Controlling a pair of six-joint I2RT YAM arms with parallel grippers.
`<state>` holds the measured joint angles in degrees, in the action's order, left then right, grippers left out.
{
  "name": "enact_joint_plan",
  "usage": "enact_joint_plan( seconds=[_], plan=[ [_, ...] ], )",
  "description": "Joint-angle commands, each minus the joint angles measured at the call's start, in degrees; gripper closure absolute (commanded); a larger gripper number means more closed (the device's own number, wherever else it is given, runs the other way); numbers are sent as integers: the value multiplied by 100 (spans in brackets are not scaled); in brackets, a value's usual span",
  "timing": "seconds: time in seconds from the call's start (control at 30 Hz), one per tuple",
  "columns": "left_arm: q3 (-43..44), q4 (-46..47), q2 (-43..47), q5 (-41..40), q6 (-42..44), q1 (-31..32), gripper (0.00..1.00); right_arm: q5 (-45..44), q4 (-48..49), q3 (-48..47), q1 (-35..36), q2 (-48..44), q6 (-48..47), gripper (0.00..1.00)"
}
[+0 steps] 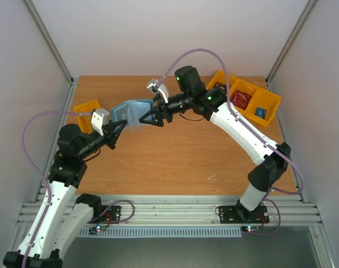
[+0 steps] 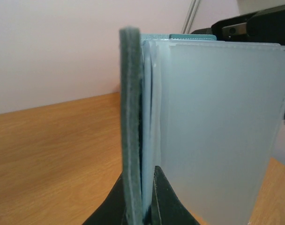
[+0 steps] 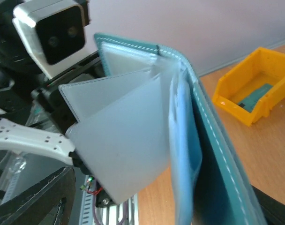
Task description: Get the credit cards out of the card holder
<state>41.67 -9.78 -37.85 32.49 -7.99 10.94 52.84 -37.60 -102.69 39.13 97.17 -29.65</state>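
- Card holder [image 1: 130, 111] — teal-blue, held up off the table [image 1: 175, 156] between the two arms, near the back left of the table. It is spread open, with its pale translucent sleeves [image 3: 119, 140] fanned out.
- Left gripper [image 1: 118, 128]: fingers [image 2: 167, 199] pinched nearly shut on the dark teal cover edge [image 2: 131, 117]. In the left wrist view that edge stands upright between them, with the sleeves just to its right.
- Right gripper [image 1: 149, 116]: fingers [image 3: 37, 201] spread wide, one low on either side of the right wrist view. The cover and the fanned sleeves lie between them, and the teal cover runs down close to the right-hand finger. Cannot tell whether it touches; no pinch visible.
- Credit cards: none can be made out in the sleeves, which are frosted and blurred at this range.
- Yellow bin [image 1: 86, 109] on the table at the left, just beyond the left wrist. A flat bluish-grey piece [image 3: 252, 96] lies in it — too small to tell whether it is a card.
- Yellow bin row [image 1: 270, 100] at the back right corner holds a lumpy red object [image 1: 242, 100] and a small blue item [image 1: 261, 110], well apart from the holder.
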Motion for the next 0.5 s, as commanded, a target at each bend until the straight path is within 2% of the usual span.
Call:
enact_joint_plan(
  seconds=[0.0, 0.2, 0.47],
  plan=[
    [200, 163, 18, -38, 87, -5, 100, -938, 181, -259, 256, 262, 303, 21],
    [184, 123, 21, -187, 125, -4, 100, -1706, 368, -286, 461, 341, 491, 16],
    [175, 24, 6, -815, 213, -4, 100, -1623, 587, -304, 762, 435, 593, 12]
  ],
)
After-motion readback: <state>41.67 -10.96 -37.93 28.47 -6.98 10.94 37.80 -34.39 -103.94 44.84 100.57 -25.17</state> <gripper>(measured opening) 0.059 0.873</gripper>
